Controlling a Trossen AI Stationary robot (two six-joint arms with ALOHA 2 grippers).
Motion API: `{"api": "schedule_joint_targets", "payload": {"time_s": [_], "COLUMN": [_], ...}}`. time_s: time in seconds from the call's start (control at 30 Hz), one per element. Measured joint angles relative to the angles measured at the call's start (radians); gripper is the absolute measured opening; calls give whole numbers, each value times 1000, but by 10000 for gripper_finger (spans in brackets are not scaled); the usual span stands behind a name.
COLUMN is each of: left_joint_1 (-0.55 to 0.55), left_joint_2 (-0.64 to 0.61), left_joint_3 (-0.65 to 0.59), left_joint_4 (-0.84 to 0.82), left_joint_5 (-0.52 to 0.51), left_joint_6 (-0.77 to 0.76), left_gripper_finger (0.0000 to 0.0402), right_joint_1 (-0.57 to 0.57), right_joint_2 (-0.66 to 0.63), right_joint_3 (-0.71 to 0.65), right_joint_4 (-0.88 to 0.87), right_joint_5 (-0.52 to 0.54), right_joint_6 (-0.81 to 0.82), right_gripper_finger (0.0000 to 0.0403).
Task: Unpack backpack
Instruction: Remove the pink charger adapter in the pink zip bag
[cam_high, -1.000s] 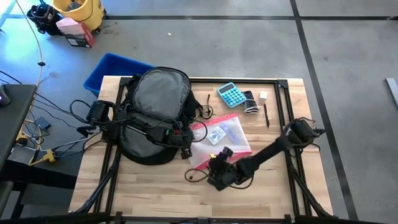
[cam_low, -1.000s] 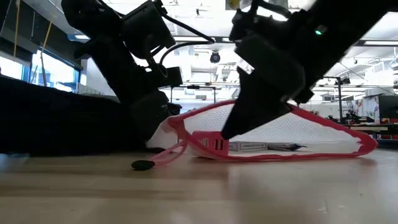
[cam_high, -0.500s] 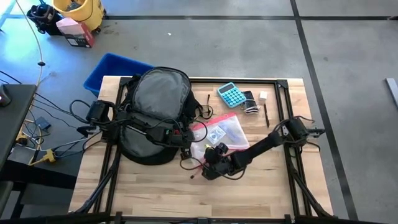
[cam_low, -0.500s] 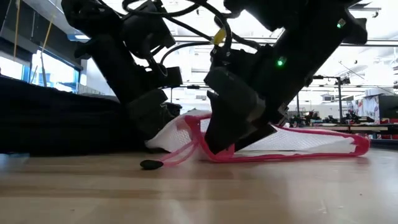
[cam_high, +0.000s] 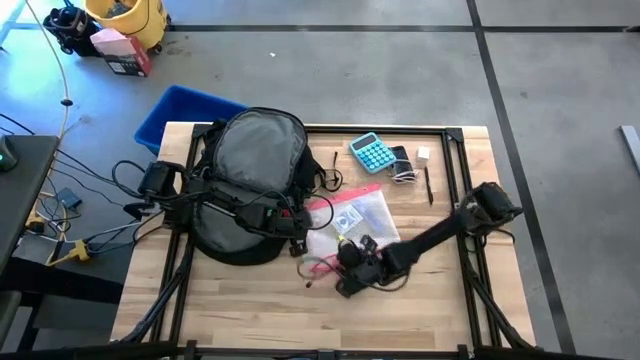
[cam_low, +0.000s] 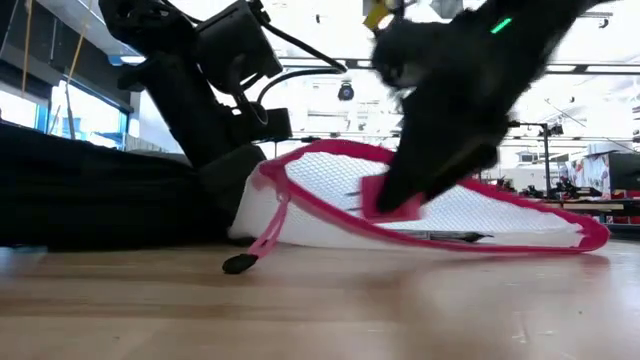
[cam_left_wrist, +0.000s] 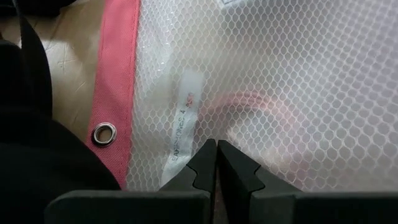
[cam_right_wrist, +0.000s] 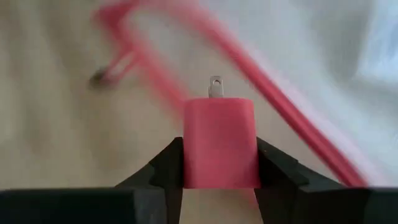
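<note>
The black backpack (cam_high: 250, 180) lies on the table's left half with its grey back panel up. Against its right side rests the clear, pink-edged mesh pouch (cam_high: 358, 218). My left gripper (cam_high: 302, 240) is shut at the pouch's end nearest the backpack. My right gripper (cam_high: 347, 280) is at the pouch's near edge, shut on a pink plug-in charger (cam_right_wrist: 221, 140). In the low view the pouch's pink edge (cam_low: 330, 160) arches up off the table. A pink cord with a black end (cam_low: 240, 263) hangs from it onto the wood. My left gripper presses its shut fingers (cam_left_wrist: 236, 171) on the pouch's clear mesh face (cam_left_wrist: 261, 93), just inside the pink edge with the metal eyelet (cam_left_wrist: 104, 132). It slants down from the backpack side, and that end of the pouch stays on the table. My right gripper pinches the blocky pink charger between its two fingers. The charger's metal prongs stick out past the fingertips. The fingers slant down from the table's right, and the charger is lifted, with the pouch's pink edge raised behind it.
A teal calculator (cam_high: 372, 152), small dark items (cam_high: 402, 162) and a pen (cam_high: 428, 186) lie toward the far right of the table. A blue bin (cam_high: 180, 110) stands beyond the far left corner. Bare wood (cam_high: 430, 300) shows along the near edge.
My right gripper, now shut on the pink charger, swung toward the backpack and low to the table. It then came back toward the table's right and rose. The pouch's near pink edge rose a little higher, and the pink cord's black end shifted slightly.
</note>
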Motion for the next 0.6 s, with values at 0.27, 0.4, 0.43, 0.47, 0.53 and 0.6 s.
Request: {"api": "schedule_joint_targets", "payload": {"time_s": [0.27,0.4,0.43,0.47,0.53,0.6], "left_joint_1": [0,0,0,0,0,0], "left_joint_2": [0,0,0,0,0,0], "left_joint_3": [-1,-1,-2,-2,-2,-2], "left_joint_4": [-3,0,4,9,16,19], "left_joint_5": [-6,-2,0,3,7,7], "left_joint_6": [-1,-8,-8,-9,-9,-8], "left_gripper_finger": [0,0,0,0,0,0], "right_joint_1": [213,222,203,178,107,20], "right_joint_2": [-200,-317,-341,-359,-371,-367], "right_joint_3": [0,0,0,0,-1,-4], "right_joint_4": [-172,-499,-605,-717,-930,-1098], "right_joint_5": [305,542,556,551,486,389], "right_joint_6": [169,420,496,576,724,845], "right_gripper_finger": [125,125,125,125,125,125]}}
